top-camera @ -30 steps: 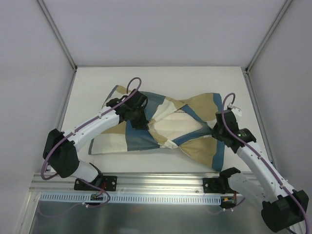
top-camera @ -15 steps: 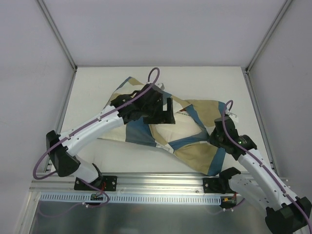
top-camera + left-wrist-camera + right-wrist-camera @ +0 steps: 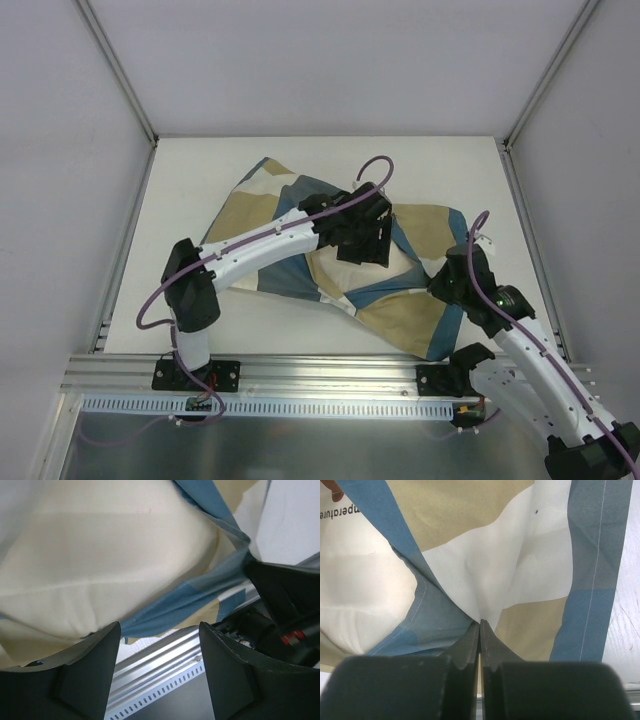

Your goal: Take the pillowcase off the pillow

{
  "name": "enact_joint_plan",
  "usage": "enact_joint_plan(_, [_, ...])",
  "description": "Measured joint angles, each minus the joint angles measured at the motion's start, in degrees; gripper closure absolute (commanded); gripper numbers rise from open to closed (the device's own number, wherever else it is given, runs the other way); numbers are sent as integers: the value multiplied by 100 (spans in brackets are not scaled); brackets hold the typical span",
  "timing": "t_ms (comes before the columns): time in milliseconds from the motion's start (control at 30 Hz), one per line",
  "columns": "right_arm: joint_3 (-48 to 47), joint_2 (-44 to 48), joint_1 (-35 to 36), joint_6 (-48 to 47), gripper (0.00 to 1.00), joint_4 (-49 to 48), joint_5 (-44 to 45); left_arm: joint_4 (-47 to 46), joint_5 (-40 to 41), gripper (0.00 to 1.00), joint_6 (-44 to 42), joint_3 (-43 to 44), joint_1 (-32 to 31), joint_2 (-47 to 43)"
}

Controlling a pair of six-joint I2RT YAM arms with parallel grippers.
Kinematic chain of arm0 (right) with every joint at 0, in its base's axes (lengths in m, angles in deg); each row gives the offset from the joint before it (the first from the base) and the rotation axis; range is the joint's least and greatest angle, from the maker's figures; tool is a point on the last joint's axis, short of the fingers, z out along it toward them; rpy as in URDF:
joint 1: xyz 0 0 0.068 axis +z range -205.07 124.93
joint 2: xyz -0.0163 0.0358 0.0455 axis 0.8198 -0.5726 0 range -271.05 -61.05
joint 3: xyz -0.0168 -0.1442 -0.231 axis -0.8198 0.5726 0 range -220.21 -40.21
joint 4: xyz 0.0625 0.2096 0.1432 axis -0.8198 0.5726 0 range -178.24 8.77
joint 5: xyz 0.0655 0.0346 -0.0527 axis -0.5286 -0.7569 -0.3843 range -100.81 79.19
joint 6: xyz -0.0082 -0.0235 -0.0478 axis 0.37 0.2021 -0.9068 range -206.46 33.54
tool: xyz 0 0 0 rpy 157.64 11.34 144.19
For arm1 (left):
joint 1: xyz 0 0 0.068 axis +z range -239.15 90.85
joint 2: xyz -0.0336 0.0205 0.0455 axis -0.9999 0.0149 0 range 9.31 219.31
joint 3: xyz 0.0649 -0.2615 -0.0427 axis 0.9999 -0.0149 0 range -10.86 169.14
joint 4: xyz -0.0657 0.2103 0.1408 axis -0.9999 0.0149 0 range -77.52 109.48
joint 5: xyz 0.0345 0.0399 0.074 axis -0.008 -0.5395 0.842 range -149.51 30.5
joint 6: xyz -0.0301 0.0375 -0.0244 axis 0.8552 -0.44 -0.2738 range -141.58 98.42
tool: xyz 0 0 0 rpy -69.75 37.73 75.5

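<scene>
The table was bare along its left side, between the left wall and the cloth, and along a wide strip at the far edge. The pillowcase, a soft cover in large blue, tan and cream blocks, lay crumpled across the middle of the table, its left end flat and its far left corner pointing toward the back. The left gripper hovered over the centre of the bundle with its jaws set well apart and nothing between them; in the left wrist view its fingers framed only cloth and the near rail. The pillow, plain cream-white, was exposed through the cover's opening just beside that gripper, with a printed label partly visible. The right gripper was fully closed, pinching a fold of the pillowcase where blue, cream and tan panels met. The cover's near right corner hung close to the table's near edge, and only a narrow bare strip separated its right hem from the right wall
</scene>
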Motion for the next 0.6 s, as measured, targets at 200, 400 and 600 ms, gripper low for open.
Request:
enact_joint_plan(200, [46,186,0,52,99,2,-63,48,9,20,46,282,92,710])
enact_joint_plan(400, [144,186,0,85,99,2,-142,61,0,1,55,708,92,1281])
enact_joint_plan(600, [151,168,0,85,99,0,-146,37,-282,1,-50,1073,83,1738])
